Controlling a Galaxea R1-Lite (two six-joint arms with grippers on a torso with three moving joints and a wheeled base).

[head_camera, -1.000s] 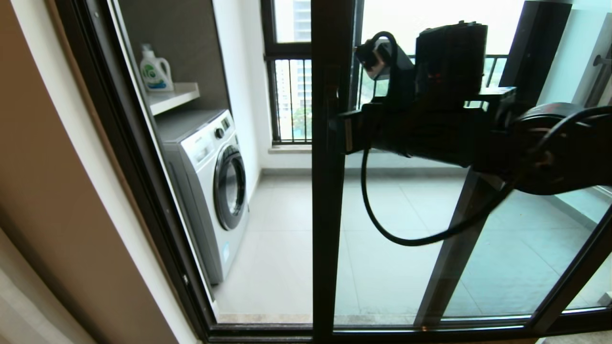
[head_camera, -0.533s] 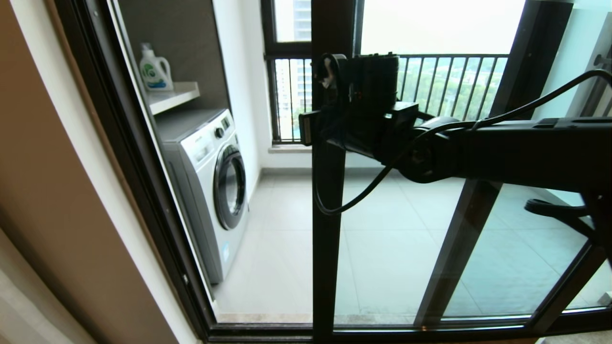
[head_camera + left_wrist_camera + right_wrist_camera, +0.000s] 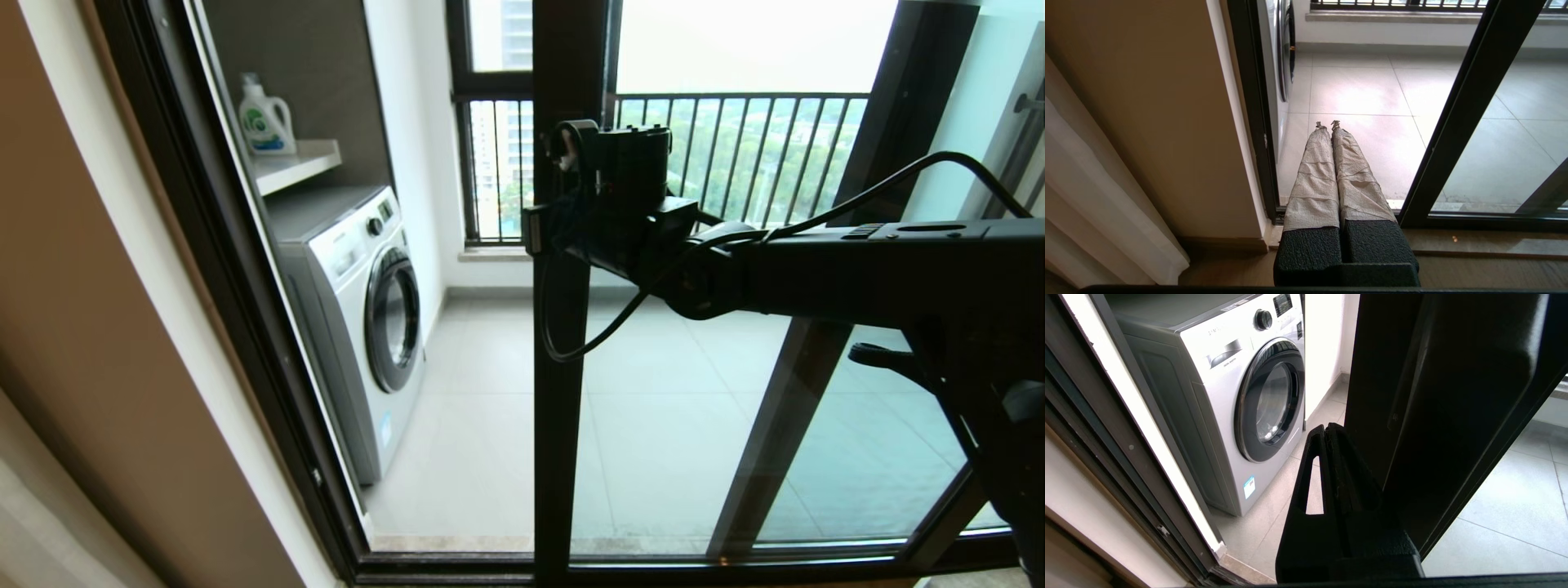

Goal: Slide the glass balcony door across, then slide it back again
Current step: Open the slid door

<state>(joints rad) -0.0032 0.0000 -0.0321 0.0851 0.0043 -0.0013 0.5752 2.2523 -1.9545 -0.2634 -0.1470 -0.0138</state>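
The glass balcony door (image 3: 560,392) stands partly slid across, its dark upright in the middle of the head view with an open gap to its left. My right gripper (image 3: 532,232) is shut and empty, its black fingertips (image 3: 1327,430) poking just past the left edge of that upright (image 3: 1437,400), close alongside it. I cannot make out the latch handle. My left gripper (image 3: 1327,123) is shut and empty, its tape-wrapped fingers held low over the threshold, pointing into the gap between the wall and the door upright (image 3: 1457,122).
A white washing machine (image 3: 359,327) stands just inside the balcony at the left, with a detergent bottle (image 3: 265,118) on a shelf (image 3: 298,167) above. Behind are the black railing (image 3: 735,139) and a second dark-framed panel (image 3: 816,367). The fixed frame (image 3: 245,327) and a curtain (image 3: 1094,204) bound the left.
My right arm has swung left and dropped, bringing the gripper from the right of the upright to its left edge. The door upright has not moved.
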